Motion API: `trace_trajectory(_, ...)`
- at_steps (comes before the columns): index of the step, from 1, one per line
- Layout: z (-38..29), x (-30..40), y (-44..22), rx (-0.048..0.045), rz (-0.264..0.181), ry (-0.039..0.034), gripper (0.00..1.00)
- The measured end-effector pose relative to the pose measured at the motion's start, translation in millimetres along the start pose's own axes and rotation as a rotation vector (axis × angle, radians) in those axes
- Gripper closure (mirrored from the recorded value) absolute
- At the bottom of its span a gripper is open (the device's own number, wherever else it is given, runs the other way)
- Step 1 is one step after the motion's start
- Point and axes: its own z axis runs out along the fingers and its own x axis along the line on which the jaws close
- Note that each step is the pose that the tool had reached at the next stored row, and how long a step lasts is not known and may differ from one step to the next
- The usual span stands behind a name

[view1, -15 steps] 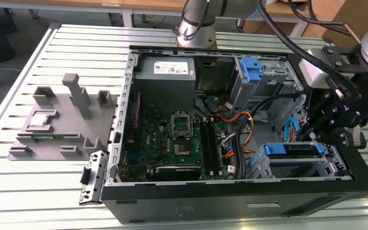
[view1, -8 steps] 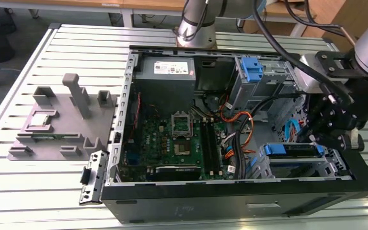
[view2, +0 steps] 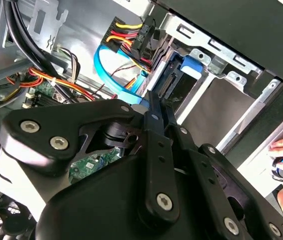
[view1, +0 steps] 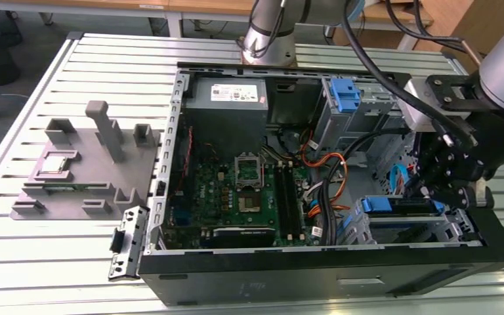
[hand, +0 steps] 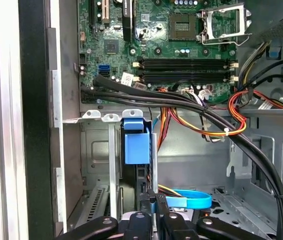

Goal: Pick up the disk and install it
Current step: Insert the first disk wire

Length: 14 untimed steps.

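We get bright, even overhead light on the desk (view1: 50, 262), with a mild sheen on its slats. The computer case (view1: 322, 275) is dimmer inside, and shadow pools at its drive-bay end. In the first wrist view the desk washes out white. In the second wrist view the end effector (view2: 154, 102) reads flat black.
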Motion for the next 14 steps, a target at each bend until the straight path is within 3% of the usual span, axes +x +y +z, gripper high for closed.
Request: trace_trajectory(14, 2.2, 3.8, 0.8, 0.0023, 0.000, 0.0000, 0.84)
